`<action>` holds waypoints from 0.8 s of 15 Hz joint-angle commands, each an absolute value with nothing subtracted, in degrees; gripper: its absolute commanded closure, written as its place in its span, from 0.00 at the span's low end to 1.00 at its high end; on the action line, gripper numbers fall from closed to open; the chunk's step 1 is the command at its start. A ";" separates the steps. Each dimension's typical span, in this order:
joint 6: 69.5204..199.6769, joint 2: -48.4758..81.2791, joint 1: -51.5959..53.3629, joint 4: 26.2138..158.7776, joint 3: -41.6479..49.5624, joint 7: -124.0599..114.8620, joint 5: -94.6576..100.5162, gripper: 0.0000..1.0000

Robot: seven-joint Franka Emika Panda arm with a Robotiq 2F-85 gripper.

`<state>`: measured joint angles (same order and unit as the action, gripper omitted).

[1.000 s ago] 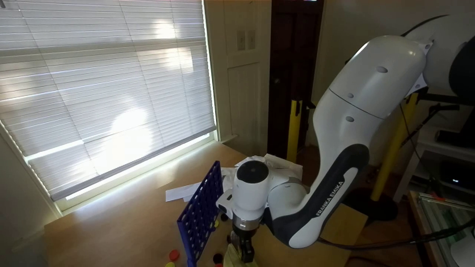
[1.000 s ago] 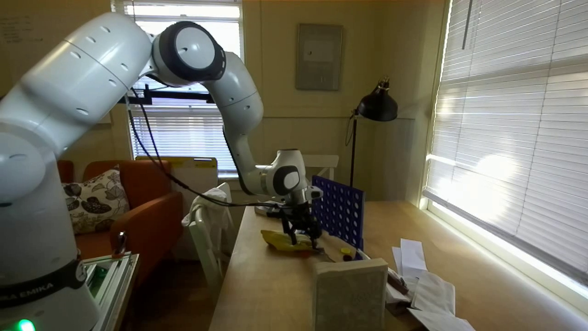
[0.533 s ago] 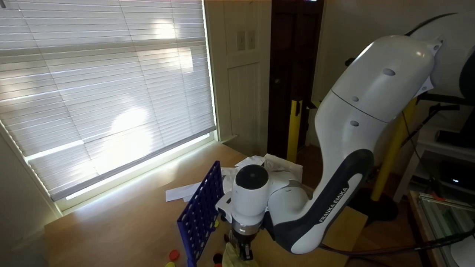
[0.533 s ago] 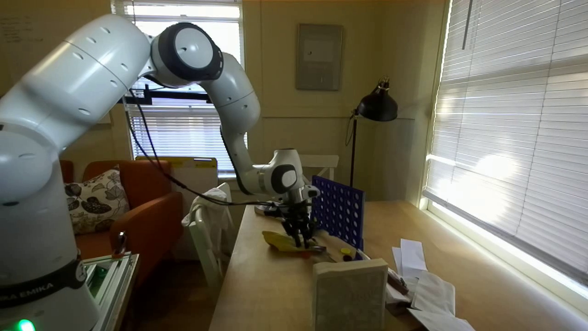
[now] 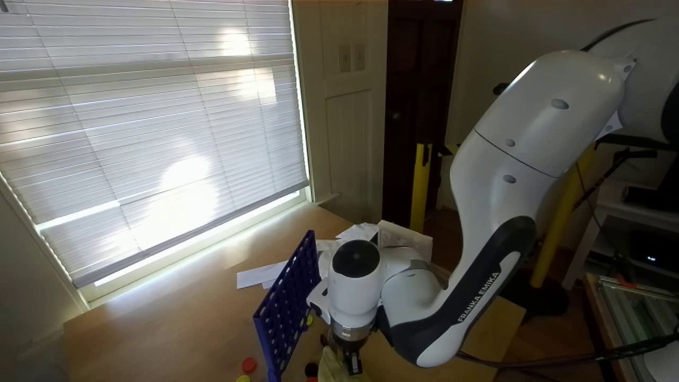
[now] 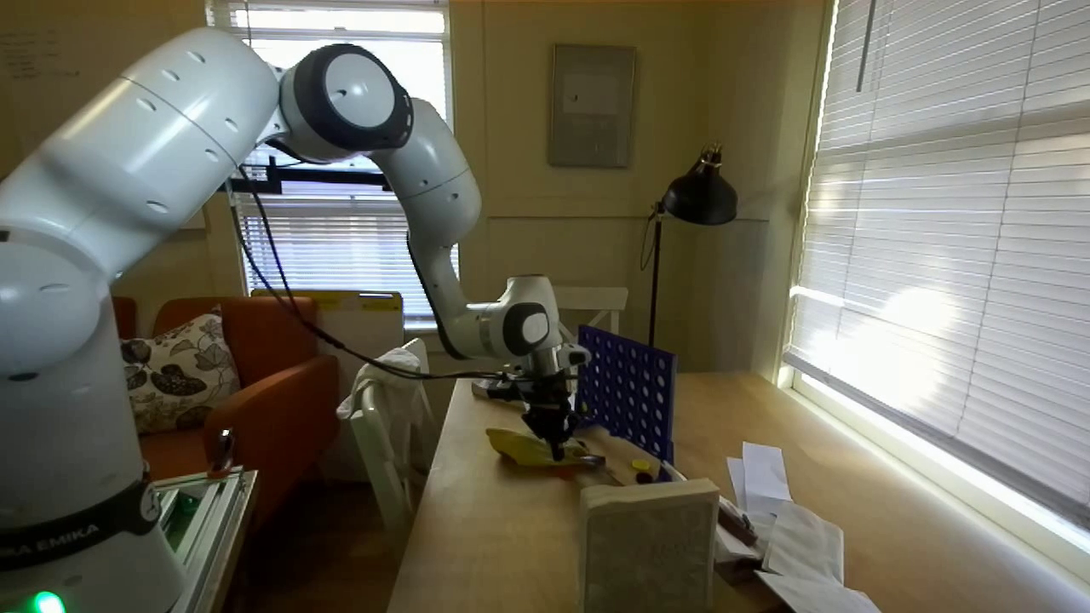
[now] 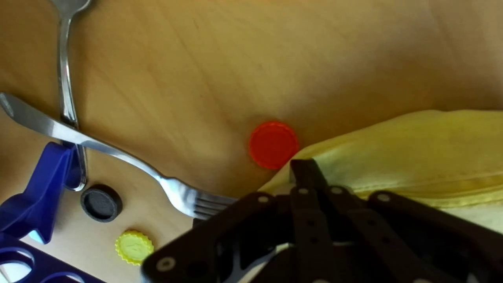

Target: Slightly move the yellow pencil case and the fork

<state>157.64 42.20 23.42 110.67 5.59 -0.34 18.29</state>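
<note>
Wrist view, gripper fingers together at edge of yellow pencil case, fork just beside, table reaching past both.

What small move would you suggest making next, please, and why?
Probably a slight lift, to test the grip: the black jointed hand is shut over the tapered end of the oblong yellow fabric pencil case, but whether it pinches cloth is hidden.
</note>
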 commanded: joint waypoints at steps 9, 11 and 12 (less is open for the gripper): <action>143.07 41.54 21.15 108.99 -0.61 19.28 31.54 1.00; 142.64 42.24 20.34 108.44 -2.94 23.67 32.37 1.00; 142.97 42.58 20.14 108.22 -3.61 25.66 33.24 1.00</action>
